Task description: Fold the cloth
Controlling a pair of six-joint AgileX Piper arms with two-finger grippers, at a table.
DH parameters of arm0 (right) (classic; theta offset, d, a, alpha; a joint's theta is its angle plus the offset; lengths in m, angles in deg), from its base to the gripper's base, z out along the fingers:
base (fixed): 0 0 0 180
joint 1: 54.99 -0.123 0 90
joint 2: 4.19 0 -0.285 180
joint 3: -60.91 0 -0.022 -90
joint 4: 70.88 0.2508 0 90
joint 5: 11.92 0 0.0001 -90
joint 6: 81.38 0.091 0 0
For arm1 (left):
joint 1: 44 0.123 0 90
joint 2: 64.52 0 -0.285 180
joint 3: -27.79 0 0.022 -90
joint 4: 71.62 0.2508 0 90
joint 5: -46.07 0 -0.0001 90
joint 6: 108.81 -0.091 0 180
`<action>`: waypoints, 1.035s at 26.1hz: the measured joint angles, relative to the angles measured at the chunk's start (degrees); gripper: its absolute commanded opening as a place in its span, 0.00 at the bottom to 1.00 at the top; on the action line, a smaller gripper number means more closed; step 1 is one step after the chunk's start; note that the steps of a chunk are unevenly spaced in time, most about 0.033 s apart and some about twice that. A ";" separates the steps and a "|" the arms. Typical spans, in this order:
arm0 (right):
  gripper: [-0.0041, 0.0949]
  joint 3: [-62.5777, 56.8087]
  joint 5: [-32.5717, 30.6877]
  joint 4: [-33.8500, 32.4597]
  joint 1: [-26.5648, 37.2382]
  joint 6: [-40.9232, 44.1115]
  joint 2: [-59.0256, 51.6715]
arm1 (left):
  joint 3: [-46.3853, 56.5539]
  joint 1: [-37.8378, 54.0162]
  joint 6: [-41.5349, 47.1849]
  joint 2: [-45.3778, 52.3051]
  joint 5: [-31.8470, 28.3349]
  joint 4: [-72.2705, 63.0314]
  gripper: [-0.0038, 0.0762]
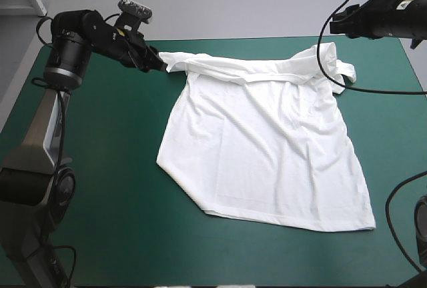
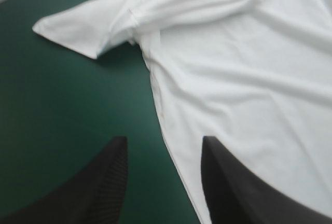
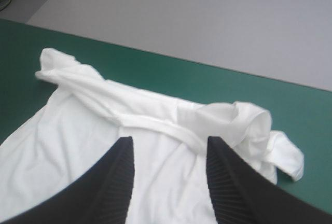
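Left gripper (image 2: 163, 177): black fingers spread wide, nothing held. It hangs over the far left part of the table (image 1: 100, 188). In its wrist view the left side edge of the T-shirt (image 1: 267, 148) runs away between the fingers, one finger over teal-green cover, the other over white cloth. Left sleeve (image 2: 78, 32) lies ahead of the gripper, flat, sticking out from the body of the shirt. Whether the fingers touch the cloth I cannot tell; they look clear of it.

T-shirt: mid-table, spread mostly flat but skewed, hem toward the near right, shoulders toward the far edge. The shoulder line is rolled into a thick band that runs left to right along the far side. That is the axis that matters here.

Right gripper (image 3: 168, 177): fingers spread, empty, raised over the far right, looking down on the rolled band. Right sleeve (image 3: 280, 156) sits bunched ahead of it and off to one side.

Judgement: each arm is nearest its own end of the band. The next grasps probably belong at those two ends, and the roll likely wants flattening before any fold.
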 measured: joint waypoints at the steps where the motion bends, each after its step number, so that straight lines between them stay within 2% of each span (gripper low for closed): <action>1: 0.45 -0.86 -1.44 0.59 0.00 0.14 -0.75 | 4.29 0.00 -0.42 1.69 0.00 0.13 0.46; 5: 0.45 -6.02 -4.23 3.22 0.04 0.34 -3.65 | 20.06 0.00 -0.98 8.73 -0.91 -0.33 0.46; 11: 0.45 -17.84 -4.53 4.57 0.04 0.07 -10.67 | 43.09 0.00 -1.04 19.31 -9.54 -2.23 0.45; 16: 0.45 -30.25 -2.17 4.57 0.04 -0.57 -18.74 | 59.10 -0.15 -4.40 23.11 -16.40 -9.43 0.45; 19: 0.45 -36.43 -0.28 4.57 0.04 -0.74 -23.65 | 65.19 -1.65 -6.19 23.36 -20.34 -12.36 0.45; 22: 0.45 -46.33 3.05 4.04 0.04 -0.91 -30.44 | 71.05 -4.57 -6.63 23.36 -26.81 -13.80 0.45; 27: 0.45 -53.72 5.60 1.83 0.04 -0.98 -33.11 | 71.92 -5.06 -5.31 23.36 -32.82 -12.53 0.45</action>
